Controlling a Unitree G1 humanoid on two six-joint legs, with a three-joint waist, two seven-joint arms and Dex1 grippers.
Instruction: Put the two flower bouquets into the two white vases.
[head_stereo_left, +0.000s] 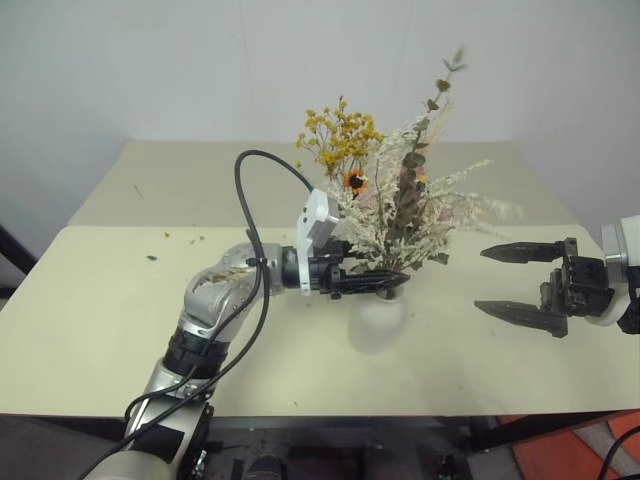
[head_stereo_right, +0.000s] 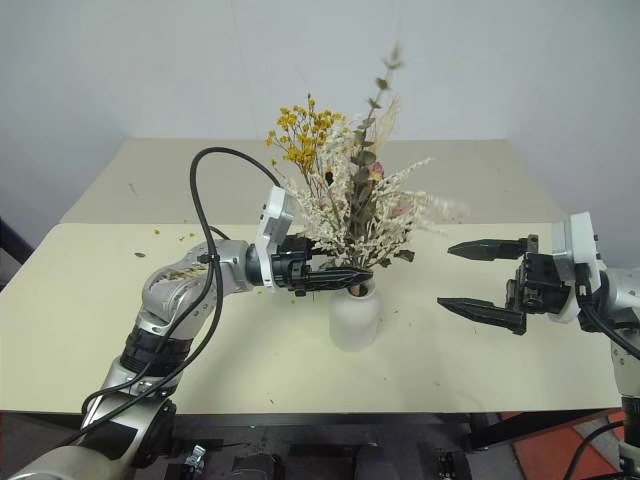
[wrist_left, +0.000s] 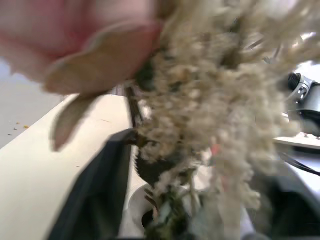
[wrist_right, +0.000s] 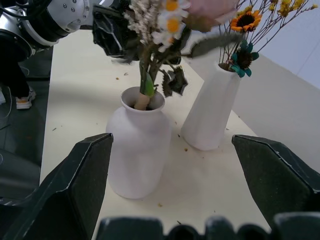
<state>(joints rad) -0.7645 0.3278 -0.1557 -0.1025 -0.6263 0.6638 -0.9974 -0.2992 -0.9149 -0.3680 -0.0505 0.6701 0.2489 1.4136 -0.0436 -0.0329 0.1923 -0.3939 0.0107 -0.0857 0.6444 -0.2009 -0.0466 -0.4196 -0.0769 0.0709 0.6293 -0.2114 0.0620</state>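
The cream-white bouquet (head_stereo_right: 365, 215) stands with its stems in the short round vase (wrist_right: 139, 142) mid-table (head_stereo_right: 70, 330), toward the front edge, the left gripper (head_stereo_right: 335, 277) at its stems just above the neck, fingers spread around them. The yellow-orange bouquet (head_stereo_right: 305, 135) sits in the tall tapered vase (wrist_right: 212, 112) just behind. The right gripper (head_stereo_right: 480, 280) hangs wide open toward the right edge, holding nothing.

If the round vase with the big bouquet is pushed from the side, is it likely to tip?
Perhaps. The bouquet rises well above the round vase and spreads wide, so the load looks top-heavy. The vase's broad body should help steady it. Its matte white surface suggests ceramic, probably fragile in a fall.
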